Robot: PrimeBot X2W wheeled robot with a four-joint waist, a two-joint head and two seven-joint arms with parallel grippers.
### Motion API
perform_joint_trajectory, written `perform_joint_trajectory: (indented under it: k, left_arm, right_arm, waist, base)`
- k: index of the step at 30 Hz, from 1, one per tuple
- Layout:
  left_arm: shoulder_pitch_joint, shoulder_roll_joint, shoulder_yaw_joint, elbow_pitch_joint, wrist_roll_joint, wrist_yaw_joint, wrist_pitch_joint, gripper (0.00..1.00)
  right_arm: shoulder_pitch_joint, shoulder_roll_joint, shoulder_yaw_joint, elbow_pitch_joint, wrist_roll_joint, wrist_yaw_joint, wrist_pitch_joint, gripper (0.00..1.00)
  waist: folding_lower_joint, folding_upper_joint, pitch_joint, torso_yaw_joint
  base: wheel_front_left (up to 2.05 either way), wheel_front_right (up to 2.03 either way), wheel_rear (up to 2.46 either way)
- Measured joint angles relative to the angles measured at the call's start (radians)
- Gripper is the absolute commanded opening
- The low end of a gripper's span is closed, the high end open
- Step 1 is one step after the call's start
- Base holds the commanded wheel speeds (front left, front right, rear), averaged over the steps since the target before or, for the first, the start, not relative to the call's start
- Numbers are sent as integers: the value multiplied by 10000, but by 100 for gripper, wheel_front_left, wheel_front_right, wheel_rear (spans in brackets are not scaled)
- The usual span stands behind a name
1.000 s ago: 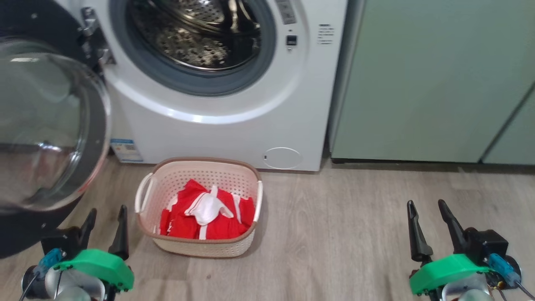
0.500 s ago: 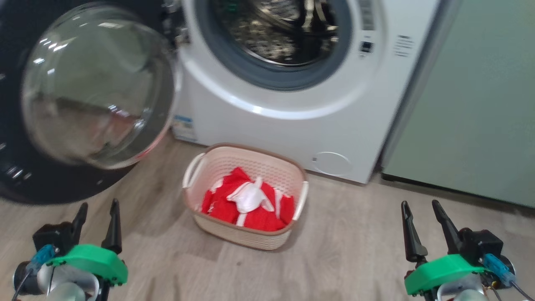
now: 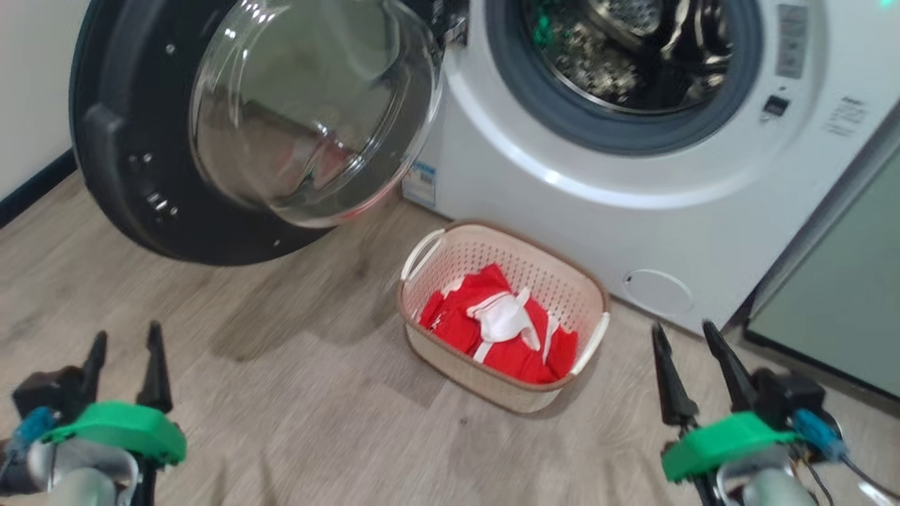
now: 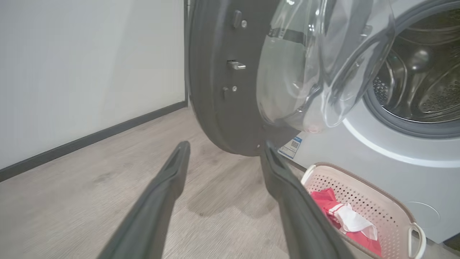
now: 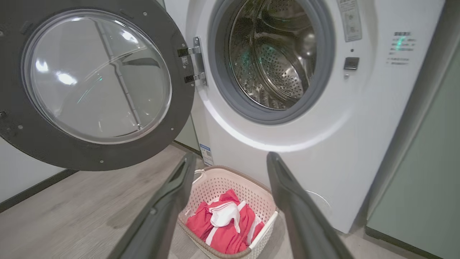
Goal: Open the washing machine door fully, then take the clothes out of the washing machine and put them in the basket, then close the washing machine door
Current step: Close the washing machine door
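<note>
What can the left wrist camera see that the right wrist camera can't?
The left wrist view adds the door's metal latch and the left fingers. The right wrist view adds the door hinges, the green cabinet and the right fingers. Both share the open washing machine door, the basket and the red clothes inside it.
</note>
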Motion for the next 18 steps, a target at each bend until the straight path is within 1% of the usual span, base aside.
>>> perform_joint_trajectory:
  k: [6,12,13,14,15,16,18]
  left_arm:
    - [23,-144,639,-401,0,2,0,100]
    - [173,-278,1333,-650,0,2,0,100]
    - [198,-303,1436,-675,-2,0,0,91]
    - [212,-341,1534,-675,-42,2,0,57]
    - [231,-376,1613,-669,-134,0,0,30]
    - [244,-414,1691,-633,-268,0,0,0]
    - [241,-485,1862,-489,-732,0,-2,0]
  right_arm:
    - [-716,0,458,245,13,0,0,100]
    - [-954,-2,706,508,13,0,0,100]
    - [-974,-2,721,535,13,0,0,100]
    - [-998,-2,731,548,13,0,0,100]
    - [-1030,-2,740,558,13,0,0,100]
    - [-1068,-4,757,562,13,0,0,100]
    - [-1103,-4,786,564,23,0,0,100]
  waist:
    - [0,0,360,275]
    - [0,0,568,409]
    - [0,0,579,415]
    - [0,0,583,418]
    - [0,0,583,418]
    - [0,0,580,414]
    - [0,0,556,401]
  base:
    - [0,0,0]
    - [0,0,0]
    - [0,0,0]
    - [0,0,0]
    - [0,0,0]
    - [0,0,0]
    - [0,0,0]
